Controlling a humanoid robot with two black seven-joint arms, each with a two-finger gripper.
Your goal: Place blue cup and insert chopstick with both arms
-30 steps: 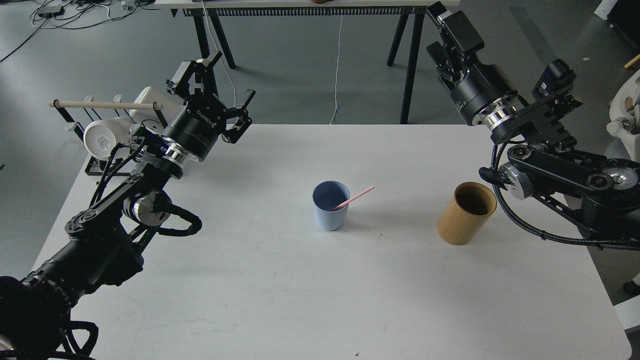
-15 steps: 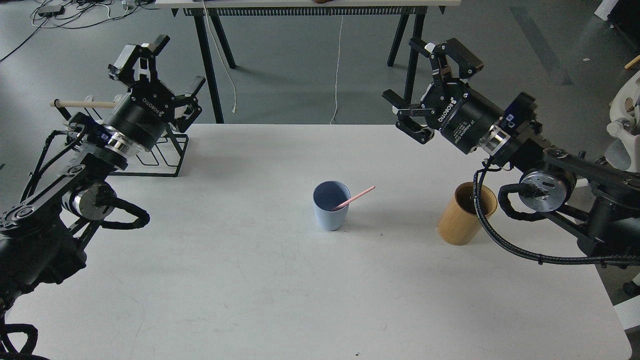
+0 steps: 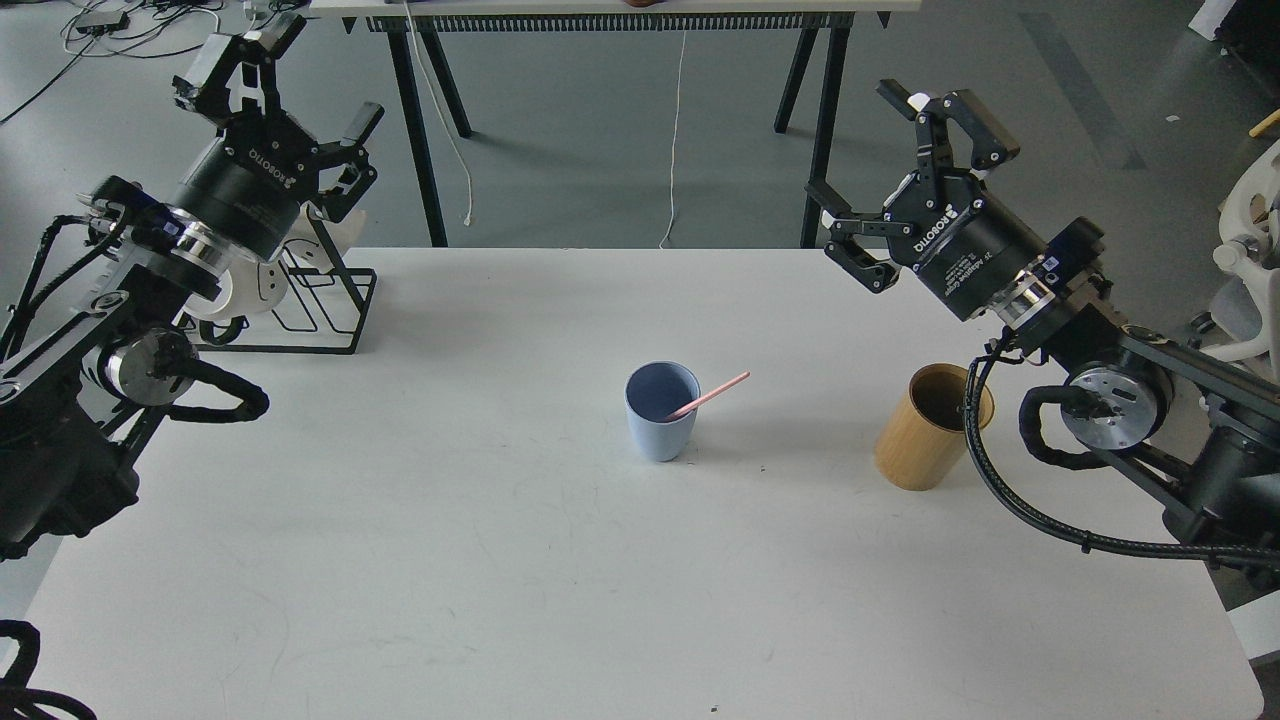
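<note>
At the middle of the white table stands the small pale blue plastic cup, the thin pink chopstick leaning inside. Both the left gripper and the right gripper hang spread and empty.

A tan wooden cylinder stands upright on the white desk, toward its right side. A black wire rack holding white mugs sits at the far left corner. Trestle legs and cables show on the floor beyond.
</note>
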